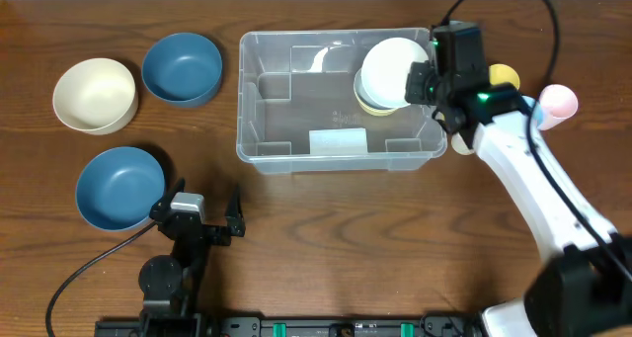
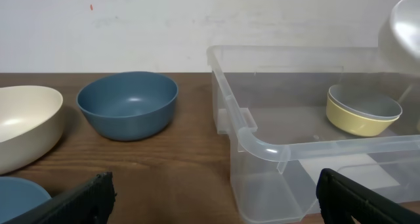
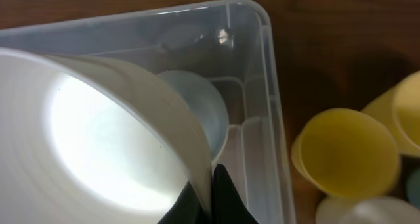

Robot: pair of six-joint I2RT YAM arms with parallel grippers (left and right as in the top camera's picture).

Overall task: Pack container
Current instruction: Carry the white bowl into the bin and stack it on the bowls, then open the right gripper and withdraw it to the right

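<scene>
Pinches white bowl [image 3: 98, 138] by its rim in right claw [image 3: 211, 183], tilted over the container [image 3: 262, 27] directly beneath, just above the yellow bowl [image 2: 363, 112] there, presumably for nesting to save room; holds left claw [image 2: 216, 196] spread, idle, container just ahead.

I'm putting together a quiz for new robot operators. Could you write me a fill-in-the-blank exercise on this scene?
1. The right pincer is shut on the rim of the held bowl, whose colour is ____.
2. Left of the container stand ____ blue bowls.
3. The left pincer is open and holds ____.
4. The packed bowl inside the container is ____ outside.
Missing words: white; two; nothing; yellow.
</scene>
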